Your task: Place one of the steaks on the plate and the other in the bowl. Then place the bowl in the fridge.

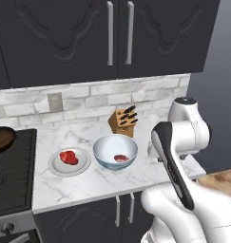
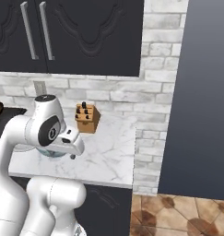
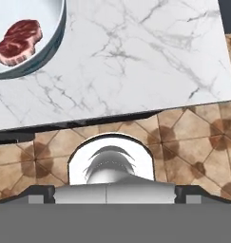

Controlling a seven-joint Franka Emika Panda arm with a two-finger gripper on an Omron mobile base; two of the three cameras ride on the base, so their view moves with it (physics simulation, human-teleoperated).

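Note:
On the marble counter (image 1: 88, 182), one steak (image 1: 69, 157) lies on the pale plate (image 1: 55, 166). The other steak (image 1: 120, 158) lies inside the white-blue bowl (image 1: 103, 148), just right of the plate. Seen from the hand, that bowl (image 3: 59, 28) with its steak (image 3: 18, 41) sits at the upper left. My gripper (image 2: 73, 156) hangs open and empty above the counter's front edge, to the right of the bowl and apart from it. The fridge is out of view.
A wooden knife block (image 1: 123, 121) stands at the back behind the bowl. A stove (image 1: 12, 171) with a dark pan (image 1: 3, 138) lies at the left. Dark cabinets (image 1: 64, 38) hang overhead. Brown tiled floor (image 2: 178, 212) and a grey wall (image 2: 201, 92) lie right of the counter.

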